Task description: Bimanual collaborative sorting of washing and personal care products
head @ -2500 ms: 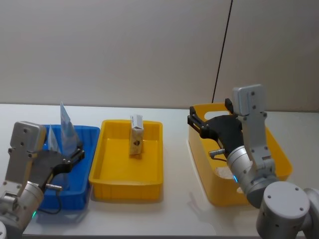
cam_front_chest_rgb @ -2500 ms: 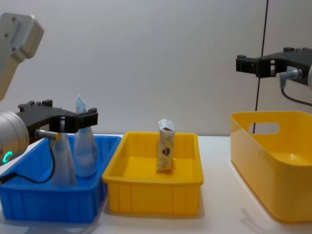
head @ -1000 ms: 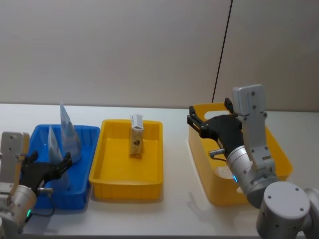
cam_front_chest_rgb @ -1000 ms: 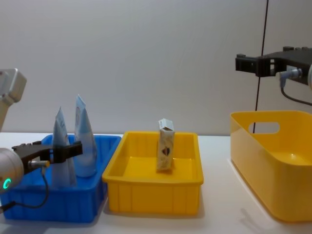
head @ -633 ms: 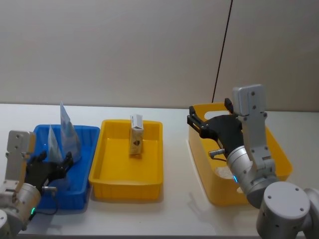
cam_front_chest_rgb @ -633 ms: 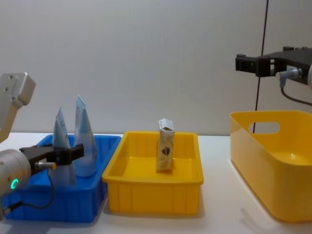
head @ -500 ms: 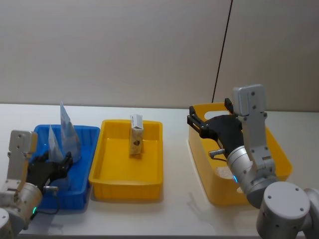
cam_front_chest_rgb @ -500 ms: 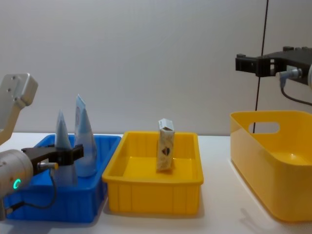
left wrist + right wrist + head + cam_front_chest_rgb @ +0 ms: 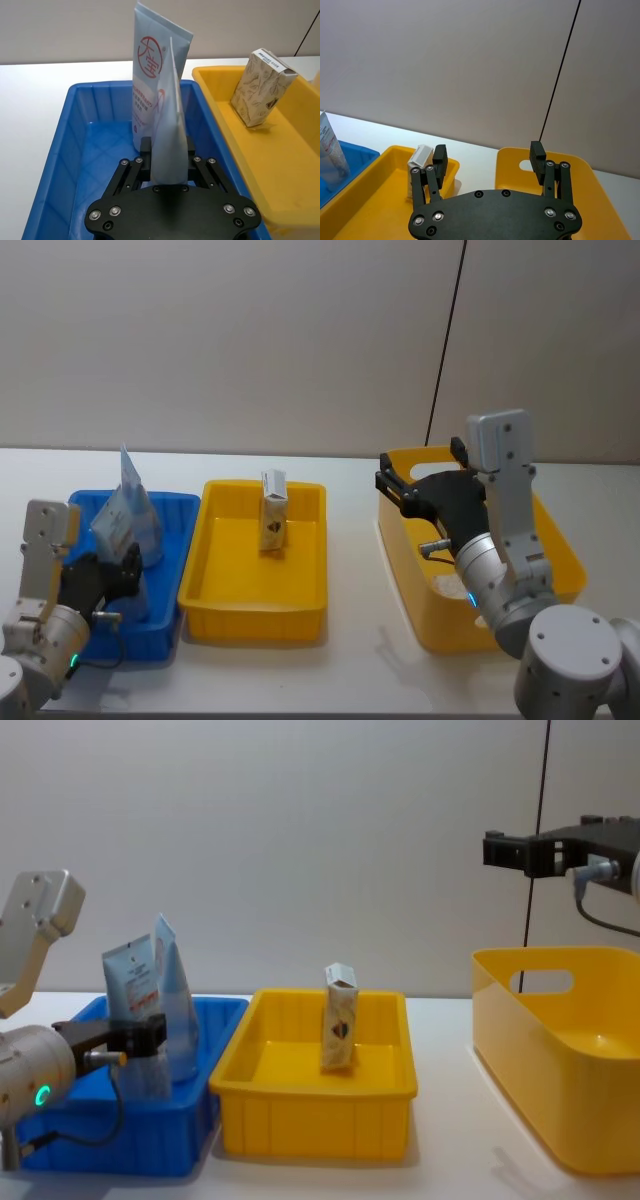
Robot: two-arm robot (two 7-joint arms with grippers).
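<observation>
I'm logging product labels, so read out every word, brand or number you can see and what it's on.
"大宝" in a red ring: rear tube, standing in the blue tray.
Red print under it: too small to read.
Front tube, gripped by the left gripper: label blurred.
Carton in the yellow tray: marks unreadable.
Right gripper, over the yellow tub: no text.

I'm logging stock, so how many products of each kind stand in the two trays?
Pale blue tubes: 2, the near tube gripped by the left hand, the far tube behind it
Whitish carton: 1
Total: 3
</observation>
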